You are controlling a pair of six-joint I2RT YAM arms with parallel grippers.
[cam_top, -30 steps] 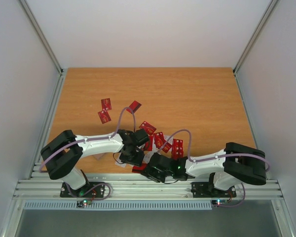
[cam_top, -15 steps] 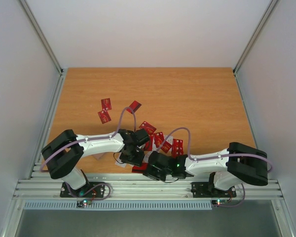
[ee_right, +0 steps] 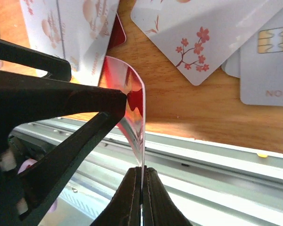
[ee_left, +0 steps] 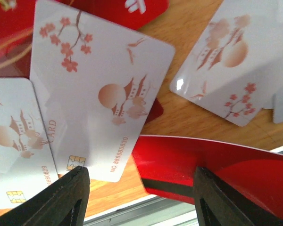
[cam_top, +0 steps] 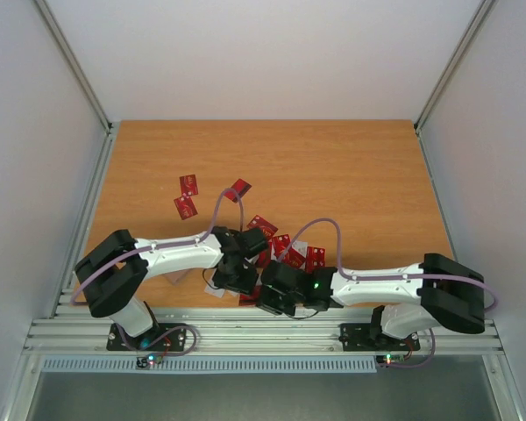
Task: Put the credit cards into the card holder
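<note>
White cards [ee_left: 99,94] with blossom prints lie face up just ahead of the left gripper [ee_left: 140,174], whose fingers stand apart. Between them, nearer the right finger, runs a bowed red card [ee_left: 217,160] with a dark stripe. The right gripper [ee_right: 141,176] is clamped on this card's edge, over the table's [ee_right: 179,108] near rim. A left fingertip [ee_right: 125,99] meets the card's red face.

Wooden table [cam_top: 333,167], orange-brown grain. Toward the left edge, two red cards [cam_top: 188,185] close together, one behind the other. Just right of these, a lone red card [cam_top: 238,189], lying askew. At the middle of the near edge, a heap of cards [cam_top: 289,250], overlapping: some red side up, others white cards [ee_left: 99,94] printed with blossoms.
</note>
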